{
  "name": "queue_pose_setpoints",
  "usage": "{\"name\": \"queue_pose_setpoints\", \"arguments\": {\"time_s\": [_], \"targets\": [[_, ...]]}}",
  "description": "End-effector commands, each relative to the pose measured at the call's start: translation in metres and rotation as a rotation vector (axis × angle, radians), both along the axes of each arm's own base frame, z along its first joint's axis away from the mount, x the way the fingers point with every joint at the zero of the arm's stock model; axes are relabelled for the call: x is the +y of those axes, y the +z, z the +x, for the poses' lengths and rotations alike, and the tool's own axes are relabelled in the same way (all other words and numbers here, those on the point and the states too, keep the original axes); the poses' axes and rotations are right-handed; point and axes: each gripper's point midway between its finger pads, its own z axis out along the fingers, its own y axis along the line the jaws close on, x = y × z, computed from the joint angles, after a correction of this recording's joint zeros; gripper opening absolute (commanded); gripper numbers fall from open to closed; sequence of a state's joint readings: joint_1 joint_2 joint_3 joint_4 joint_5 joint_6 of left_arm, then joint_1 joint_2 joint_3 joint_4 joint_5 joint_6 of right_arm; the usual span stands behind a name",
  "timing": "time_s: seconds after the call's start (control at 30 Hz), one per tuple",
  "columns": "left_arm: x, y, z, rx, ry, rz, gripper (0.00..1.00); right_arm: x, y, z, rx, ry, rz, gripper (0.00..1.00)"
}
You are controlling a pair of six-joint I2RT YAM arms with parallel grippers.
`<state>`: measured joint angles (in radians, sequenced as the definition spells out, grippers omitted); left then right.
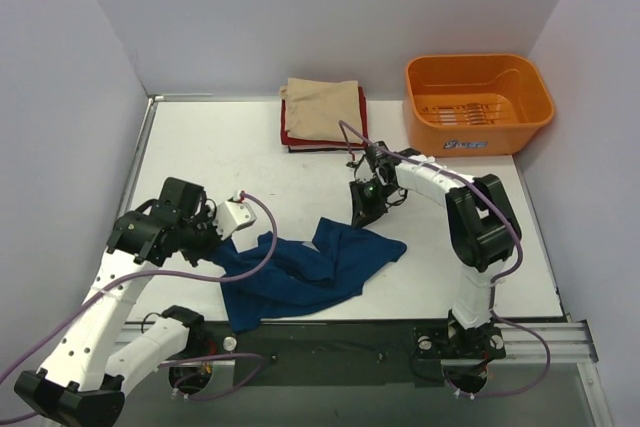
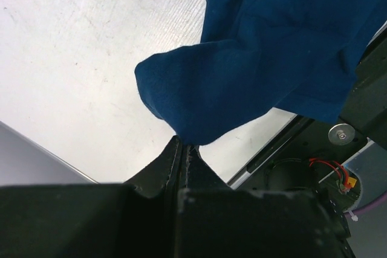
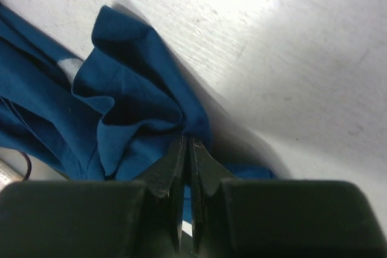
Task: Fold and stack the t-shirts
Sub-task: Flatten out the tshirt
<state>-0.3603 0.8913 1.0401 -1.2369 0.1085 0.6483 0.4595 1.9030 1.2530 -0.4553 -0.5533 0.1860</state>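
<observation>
- The dark blue soft-cloth t-shirt [image 1: 310, 272] is shown crumpled on the white counter [image 1: 210, 147], near the middle of its near edge. No chest print is visible in any view.
- The left gripper [image 2: 184, 147] is seen with its jaws pressed together on a rounded fold at the garment's left side. The right gripper [image 3: 187, 142] is likewise clamped on a bunched ridge at the garment's far side.
- The cloth is judged light, limp and not fragile. It sags between the two holds and would be expected to drape rather than keep a shape, so slip from a thin pinch is possible.
- Hold is best taken at hemmed edges or shoulder seams, well apart, so that the panel can be drawn flat before folding.
- The stack of folded square shirts [image 1: 322, 112], beige on top with red and dark layers below, is placed at the middle of the far edge.
- The orange plastic tub [image 1: 478, 97] is set at the far right corner.
</observation>
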Motion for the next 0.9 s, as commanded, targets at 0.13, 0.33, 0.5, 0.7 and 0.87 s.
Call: {"name": "queue_pose_setpoints", "arguments": {"time_s": [0.13, 0.33, 0.5, 0.7, 0.87], "targets": [[0.005, 0.013, 0.028, -0.112, 0.023, 0.037, 0.00, -0.005, 0.053, 0.015, -0.066, -0.050, 0.076, 0.00], [0.036, 0.082, 0.132, -0.443, 0.204, 0.191, 0.00, -0.016, 0.224, 0.126, -0.468, -0.242, 0.273, 0.00], [0.066, 0.227, 0.224, -0.683, 0.428, 0.056, 0.00, -0.076, 0.450, 0.168, -1.016, -0.404, 0.431, 0.00], [0.072, 0.328, 0.238, -0.877, 0.463, -0.070, 0.00, -0.113, 0.551, 0.135, -1.309, -0.426, 0.559, 0.00], [0.064, 0.297, 0.225, -0.820, 0.368, -0.041, 0.00, -0.100, 0.510, 0.093, -1.282, -0.236, 0.540, 0.00]]}}
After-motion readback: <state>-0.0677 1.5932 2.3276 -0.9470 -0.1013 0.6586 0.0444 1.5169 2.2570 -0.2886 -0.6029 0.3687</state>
